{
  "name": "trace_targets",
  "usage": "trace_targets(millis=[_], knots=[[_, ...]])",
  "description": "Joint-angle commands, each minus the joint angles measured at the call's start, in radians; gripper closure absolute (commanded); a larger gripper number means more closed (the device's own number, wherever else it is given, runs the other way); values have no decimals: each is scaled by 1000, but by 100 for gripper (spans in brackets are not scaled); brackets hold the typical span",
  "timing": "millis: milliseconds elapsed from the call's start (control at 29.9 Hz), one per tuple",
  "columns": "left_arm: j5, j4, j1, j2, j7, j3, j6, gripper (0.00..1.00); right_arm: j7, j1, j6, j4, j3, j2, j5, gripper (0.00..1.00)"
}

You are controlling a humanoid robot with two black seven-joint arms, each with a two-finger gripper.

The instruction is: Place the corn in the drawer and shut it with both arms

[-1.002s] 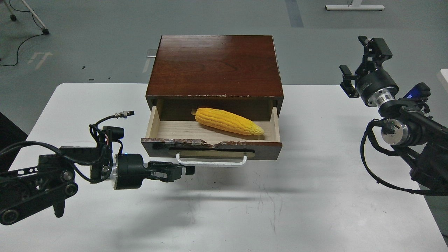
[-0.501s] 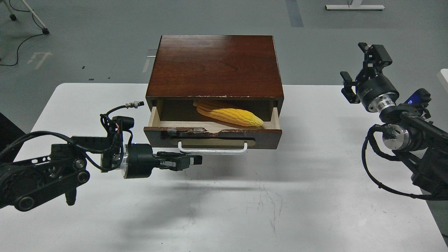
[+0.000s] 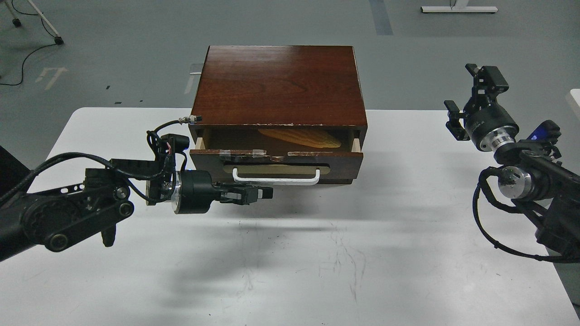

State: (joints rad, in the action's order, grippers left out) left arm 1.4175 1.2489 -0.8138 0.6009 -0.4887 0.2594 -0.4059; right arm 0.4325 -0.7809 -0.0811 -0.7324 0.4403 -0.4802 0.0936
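Head view: dark reddish-brown wooden drawer (image 3: 276,160) with white bar handle (image 3: 275,177) on a tan plate sits nearly shut in its reddish-brown wooden cabinet (image 3: 278,83) on the white table (image 3: 317,262); only a narrow gap shows along its chipped, taped top edge. Yellow tapered corn cob (image 3: 300,137) lies inside, in shadow, at 12 o'clock of the handle, tip toward 3 o'clock. Left black two-finger gripper (image 3: 260,193) lies horizontal, pointing to 3 o'clock, just below and in front of the handle's left half; contact with the drawer front cannot be confirmed. Its fingers look pressed together with nothing between them. Right black gripper (image 3: 473,97) is raised well apart at 3 o'clock of the cabinet, fingers spread, holding nothing. Judgement: corn placed, closing near done. To finish well: push square toward 12 o'clock, near the front's centre, so the drawer does not skew; steady the cabinet with the right arm so it does not slide.
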Motion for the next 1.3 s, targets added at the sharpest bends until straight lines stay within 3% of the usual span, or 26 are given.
trace_targets(millis=[0, 535, 936, 969, 1002, 1136, 1203, 1270], knots=[[0, -34, -13, -26, 0, 1, -1, 100, 0, -1, 0, 1, 0, 2, 0, 0], [-3, -150, -64, -76, 0, 11, 1, 100, -1, -3, 0, 1, 0, 2, 0, 0], [-5, -149, -62, -78, 0, 27, -16, 96, -1, -1, 0, 1, 0, 0, 0, 0], [-6, -144, -62, -78, 0, 24, -16, 92, -1, -1, 0, 1, 0, 2, 0, 0], [-6, -138, -61, -78, 0, 20, -16, 80, -1, -1, 0, 1, 0, 0, 0, 0], [-6, -123, -53, -63, 0, 14, -22, 66, -1, 0, 0, 1, 0, 0, 0, 0], [-15, -80, -47, -46, 0, 14, -59, 60, -1, 2, 0, 1, -6, 0, 0, 0], [-72, 36, -47, 55, 0, 24, -83, 49, 0, 0, 0, 1, -18, 0, 0, 0]])
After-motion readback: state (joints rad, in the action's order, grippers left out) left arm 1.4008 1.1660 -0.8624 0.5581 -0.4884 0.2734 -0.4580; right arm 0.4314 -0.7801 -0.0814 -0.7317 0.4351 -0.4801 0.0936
